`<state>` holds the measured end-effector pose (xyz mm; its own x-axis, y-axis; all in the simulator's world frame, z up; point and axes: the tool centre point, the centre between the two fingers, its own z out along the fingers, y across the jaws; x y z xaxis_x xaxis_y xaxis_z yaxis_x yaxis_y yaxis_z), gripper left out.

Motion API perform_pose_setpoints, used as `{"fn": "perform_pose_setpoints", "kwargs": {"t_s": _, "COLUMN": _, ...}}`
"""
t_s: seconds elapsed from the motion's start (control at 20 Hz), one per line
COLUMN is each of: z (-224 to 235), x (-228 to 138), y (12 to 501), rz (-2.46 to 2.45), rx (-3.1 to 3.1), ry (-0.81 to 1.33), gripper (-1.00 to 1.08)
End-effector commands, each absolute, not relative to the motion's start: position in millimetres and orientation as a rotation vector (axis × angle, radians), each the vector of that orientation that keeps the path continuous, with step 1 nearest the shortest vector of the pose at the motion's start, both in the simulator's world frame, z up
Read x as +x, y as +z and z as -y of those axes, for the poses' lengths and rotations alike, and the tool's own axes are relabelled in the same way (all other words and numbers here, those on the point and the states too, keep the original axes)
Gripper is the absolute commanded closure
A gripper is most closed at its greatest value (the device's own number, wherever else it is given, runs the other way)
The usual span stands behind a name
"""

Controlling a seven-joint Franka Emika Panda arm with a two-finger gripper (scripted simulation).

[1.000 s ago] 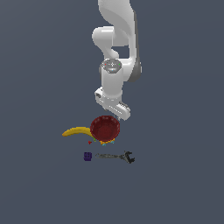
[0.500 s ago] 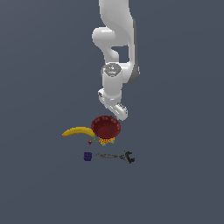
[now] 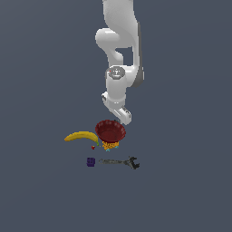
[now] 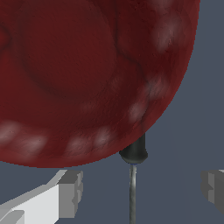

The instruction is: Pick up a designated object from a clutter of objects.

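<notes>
Two fingers of the gripper [image 4: 140,189] stand wide apart astride the screwdriver [image 4: 133,175], whose handle lies tucked beneath the dark red bowl [image 4: 87,78]; closing on the thin shaft risks slippage, or the bowl's rim snagging the lift.

Bananas: one — a yellow banana [image 3: 81,136] at the exterior view's left of the group.
Bowls: one — a dark red scalloped bowl [image 3: 110,130], which fills most of the wrist view [image 4: 87,74].
Wrenches: one dark grey wrench [image 3: 121,162].
Cubes: one tiny purple cube [image 3: 91,161].
Speckled lumps: one orange lump [image 3: 108,145], partly under the bowl.
Screwdrivers: one screwdriver [image 4: 133,175]; only its dark handle end and thin shaft show, in the wrist view.
Tiny red bits: one red speck [image 3: 93,147], too small to identify.
Robot arms: one white arm [image 3: 118,68].
Gripper fingers: two fingers [image 4: 70,192].
</notes>
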<state>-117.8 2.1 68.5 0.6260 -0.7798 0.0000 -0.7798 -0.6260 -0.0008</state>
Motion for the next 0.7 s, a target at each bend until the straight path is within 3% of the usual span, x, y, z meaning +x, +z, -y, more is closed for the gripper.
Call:
{"fn": "perform_pose_setpoints", "kwargs": {"t_s": 0.0, "z": -1, "x": -118, "y": 65, "rz": -1.361, "rx": -2.831, "ry": 0.000, "gripper": -0.92}}
{"fn": "perform_pose_setpoints", "kwargs": {"t_s": 0.65, "z": 0, "x": -120, "y": 25, "rz": -1.370, "rx": -2.827, "ry": 0.000, "gripper": -0.92}}
